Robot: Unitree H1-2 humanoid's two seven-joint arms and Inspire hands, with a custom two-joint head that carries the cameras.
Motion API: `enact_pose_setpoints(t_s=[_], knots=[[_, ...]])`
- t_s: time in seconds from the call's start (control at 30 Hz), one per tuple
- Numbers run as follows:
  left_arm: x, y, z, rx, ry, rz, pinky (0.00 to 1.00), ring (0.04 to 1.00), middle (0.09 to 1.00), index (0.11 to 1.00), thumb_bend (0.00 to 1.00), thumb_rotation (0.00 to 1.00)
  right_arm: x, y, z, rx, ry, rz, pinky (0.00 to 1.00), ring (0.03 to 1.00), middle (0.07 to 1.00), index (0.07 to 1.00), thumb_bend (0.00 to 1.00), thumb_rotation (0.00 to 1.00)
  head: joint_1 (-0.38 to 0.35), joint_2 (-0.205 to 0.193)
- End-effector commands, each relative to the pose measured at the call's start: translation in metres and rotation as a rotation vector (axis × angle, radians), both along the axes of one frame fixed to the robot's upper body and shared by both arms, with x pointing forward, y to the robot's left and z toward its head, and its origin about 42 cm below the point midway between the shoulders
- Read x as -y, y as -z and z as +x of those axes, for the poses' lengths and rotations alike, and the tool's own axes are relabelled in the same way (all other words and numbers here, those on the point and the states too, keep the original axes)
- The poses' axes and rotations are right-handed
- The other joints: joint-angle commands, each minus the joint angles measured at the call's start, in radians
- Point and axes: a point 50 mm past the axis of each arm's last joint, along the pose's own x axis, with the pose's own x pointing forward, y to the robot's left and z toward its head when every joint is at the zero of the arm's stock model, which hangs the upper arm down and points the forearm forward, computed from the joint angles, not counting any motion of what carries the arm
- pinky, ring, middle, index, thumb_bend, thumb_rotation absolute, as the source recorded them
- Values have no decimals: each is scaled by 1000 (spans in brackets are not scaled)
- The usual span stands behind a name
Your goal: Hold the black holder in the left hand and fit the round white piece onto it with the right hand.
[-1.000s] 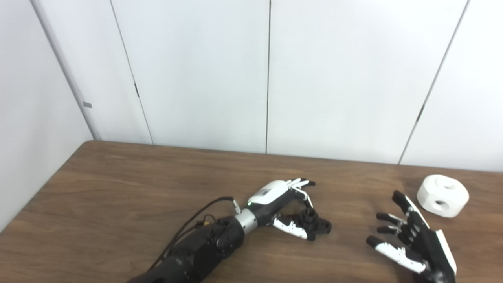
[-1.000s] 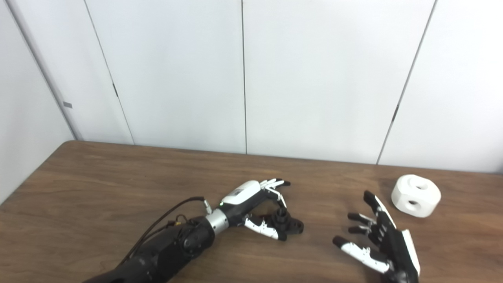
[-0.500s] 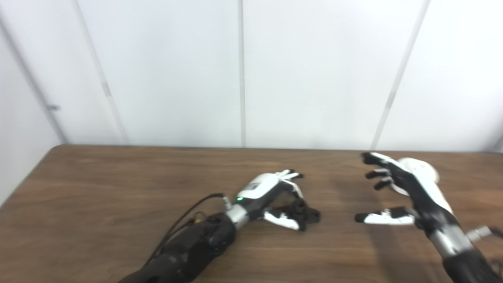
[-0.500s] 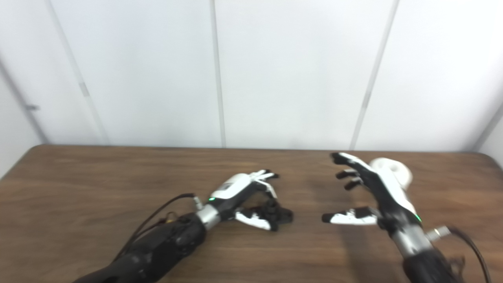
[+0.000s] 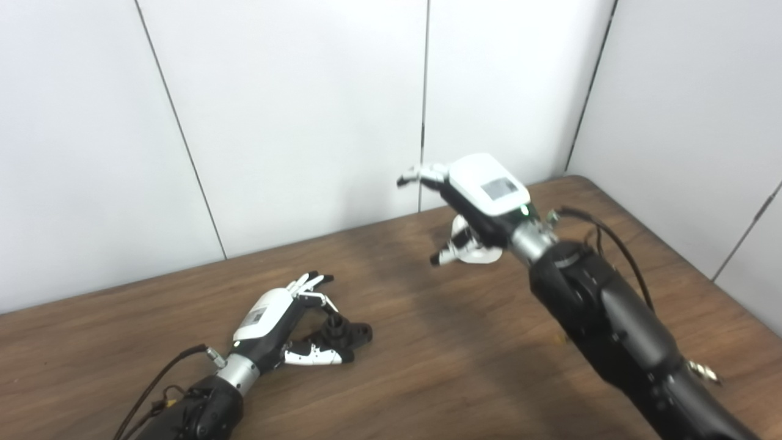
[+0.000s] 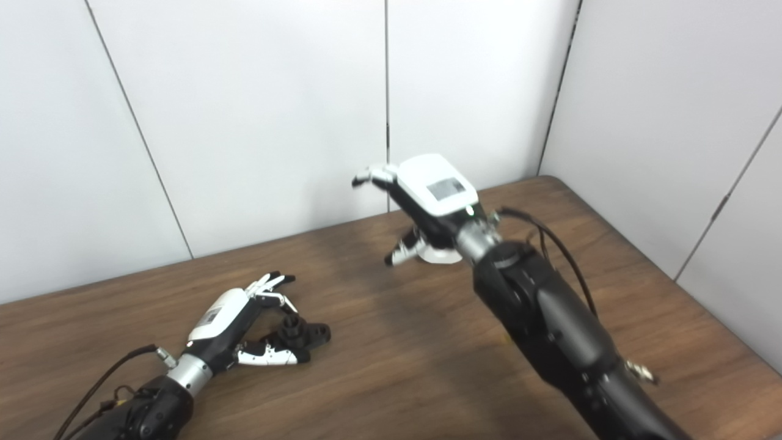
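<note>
**Left eye view: one hand cupped round the holder, the other poised above the white piece**

Left eye view and right eye view both take in the wooden table (image 5: pixel 427 342), which fills the lower half of the scene, with pale wall panels (image 5: pixel 293 104) behind it and along its right side.

Biggest of the moving parts is the right arm (image 5: pixel 611 318), a thick black limb rising from the bottom right corner. Its right hand (image 5: pixel 473 198) is raised above the far end of the table, back plate facing up, fingers spread and curled downward with nothing held in them. Directly beneath it sits the round white piece (image 5: pixel 479 252), resting on the table and mostly hidden by the palm and thumb; I cannot tell whether any finger touches it.

Lower left, the left hand (image 5: pixel 278 324) lies low on the table, fingers and thumb cupped around the black holder (image 5: pixel 342 333). Whether it truly grips the holder, I cannot tell. The holder rests on the wood, well apart from the white piece.
</note>
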Motion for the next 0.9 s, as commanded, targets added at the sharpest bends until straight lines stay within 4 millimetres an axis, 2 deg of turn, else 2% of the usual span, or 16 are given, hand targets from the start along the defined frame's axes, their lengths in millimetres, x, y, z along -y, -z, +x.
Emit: enact_pose_setpoints(t_s=[0.0, 0.13, 0.23, 0.27, 0.37, 0.53, 0.67, 0.77, 0.87], knots=[[-26, 71, -45, -179, 91, 269, 995, 1000, 931, 483, 524, 60, 7, -26, 12, 36, 74, -93, 729, 856, 901, 825, 850, 241, -7, -3], [-31, 74, -46, -187, 83, 273, 995, 1000, 929, 483, 524, 60, 13, -28, 33, -24, 128, -213, 742, 856, 905, 815, 870, 268, -24, -6], [-36, 75, -47, -198, 77, 267, 998, 1000, 929, 482, 524, 61, 16, -33, 48, -144, 178, -247, 821, 905, 940, 837, 913, 309, -37, -4], [-37, 75, -47, -202, 72, 261, 998, 1000, 928, 483, 524, 61, 16, -36, 52, -199, 198, -244, 900, 960, 976, 879, 946, 363, -42, -5], [-41, 75, -48, -211, 60, 244, 992, 1000, 933, 483, 524, 60, 16, -42, 62, -309, 236, -232, 961, 996, 998, 916, 996, 419, -57, -9], [-45, 76, -49, -218, 51, 239, 994, 1000, 937, 483, 524, 58, 13, -44, 75, -415, 303, -292, 948, 1000, 1000, 911, 1000, 433, -66, -11], [-46, 77, -51, -207, 56, 244, 982, 1000, 931, 483, 524, 58, 13, -42, 81, -445, 352, -318, 924, 1000, 1000, 865, 999, 441, -64, -10], [-46, 78, -52, -203, 57, 244, 980, 1000, 929, 483, 524, 60, 17, -40, 83, -455, 367, -315, 940, 1000, 1000, 867, 1000, 465, -62, -9], [-46, 78, -53, -215, 56, 242, 995, 1000, 930, 483, 524, 59, 21, -40, 85, -462, 388, -304, 963, 1000, 1000, 874, 1000, 445, -62, -9]])
